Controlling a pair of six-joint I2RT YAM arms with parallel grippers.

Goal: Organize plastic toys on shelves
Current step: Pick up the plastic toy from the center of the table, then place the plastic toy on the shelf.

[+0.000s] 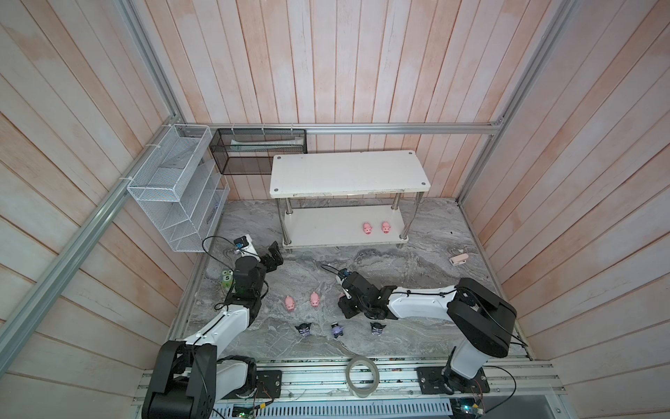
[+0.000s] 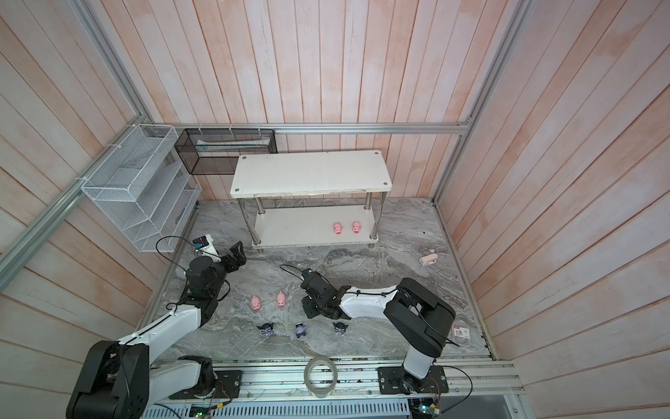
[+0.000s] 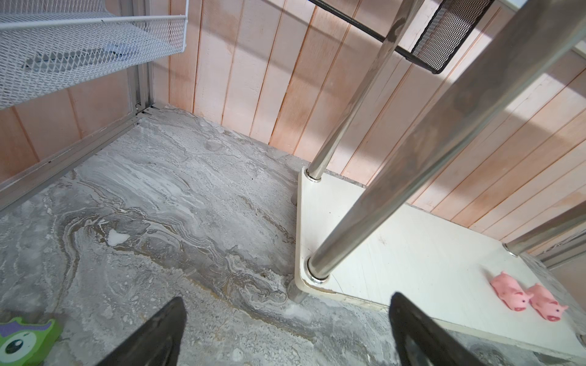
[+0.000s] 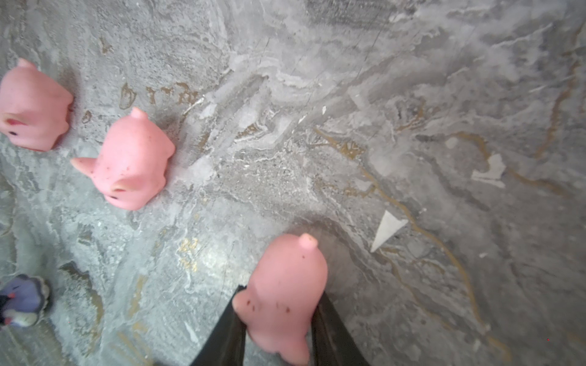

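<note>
I'm at the pick stage of shelving a pig. My right gripper (image 4: 280, 293) is low over the marble table (image 4: 412, 126). In the right wrist view its two black fingers (image 4: 228, 329) press against the flanks of the pig (image 4: 285, 266) at the bottom centre of the frame, so I read it as clamped on that toy. I cannot tell whether the toy's feet have left the table. My left gripper (image 3: 287, 299) is spread wide and empty, close to a chrome leg (image 3: 412, 177) of the shelves (image 1: 344, 174). In a top view, two shelved pigs (image 1: 367, 228) stand side by side toward the right end of the lower board (image 1: 319, 225). Two loose pigs (image 1: 289, 303) sit left of centre in the lower half of the frame, and three figurines (image 1: 303, 329) line up just below them. By my count, two of the toys are placed. Next I'd want a straight lift, then a low reach under the top board and between the legs. I'd set this pig beside the pair without nudging them. It looks small, rounded and soft, so it could squirt out if I pinch it off-centre.
</note>
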